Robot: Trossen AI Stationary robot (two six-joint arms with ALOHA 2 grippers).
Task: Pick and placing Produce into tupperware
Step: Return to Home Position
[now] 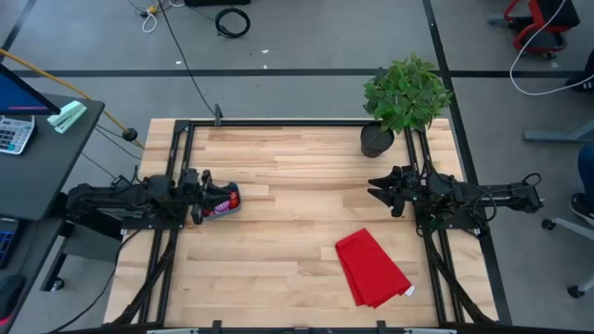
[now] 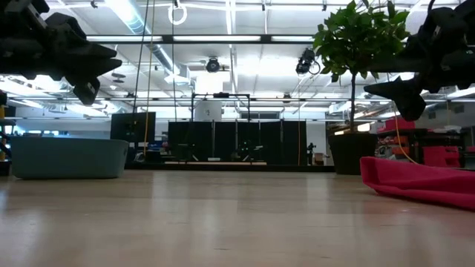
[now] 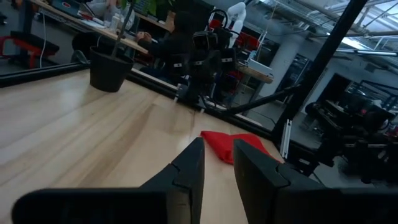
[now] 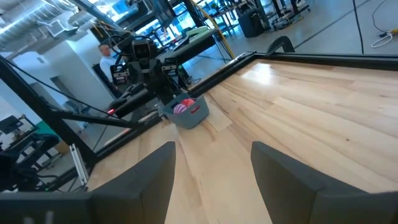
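While aloft at opposite edges, left claw [image 3: 217,144] narrowly parted, right claw [image 4: 213,149] wide-spread, open table [image 1: 297,167] between.

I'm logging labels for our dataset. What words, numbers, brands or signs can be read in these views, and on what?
Nothing can be read.
Calculator keys: too small to read.
White tag on the red cloth: too small to read.
The tupperware and plant pot: no lettering shows.
Left hand by the tupperware, right hand near the plant pot: no markings show.
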